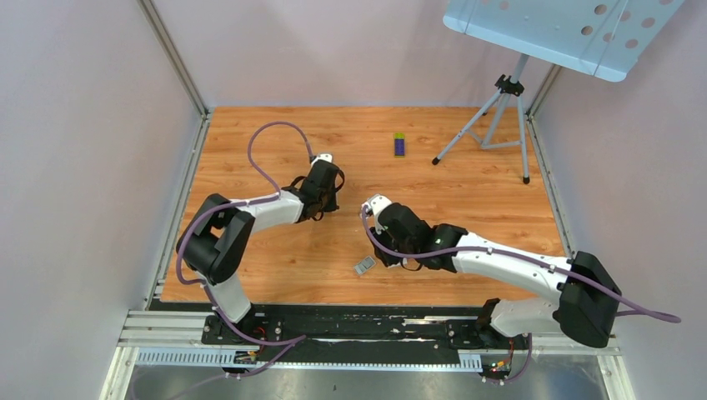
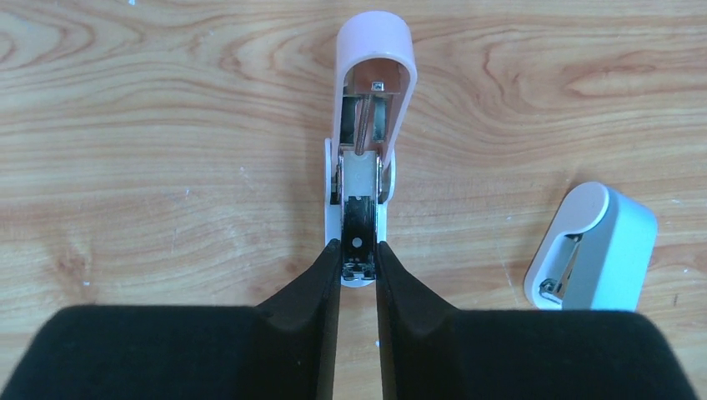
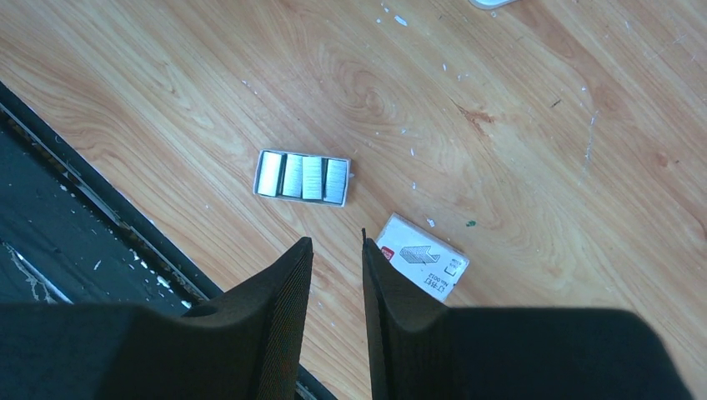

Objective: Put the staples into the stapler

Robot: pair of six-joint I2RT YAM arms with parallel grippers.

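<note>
The pink stapler (image 2: 373, 75) lies on the wooden table with its lid swung back, so its black magazine channel (image 2: 358, 218) is bare. My left gripper (image 2: 358, 247) has both fingertips pressed against the sides of the stapler's near end. The staples (image 3: 302, 177) are grey ridged strips side by side in a small white tray, also seen as a grey block (image 1: 364, 267). My right gripper (image 3: 335, 242) hovers just short of them, its jaws apart with only bare wood between them.
A white card with printed marks (image 3: 423, 257) lies beside my right finger. A grey-and-white stapler-like thing (image 2: 594, 248) sits right of the pink stapler. A purple-and-green box (image 1: 399, 145) and a tripod stand (image 1: 500, 117) are at the back. The black rail (image 3: 67, 217) borders the near edge.
</note>
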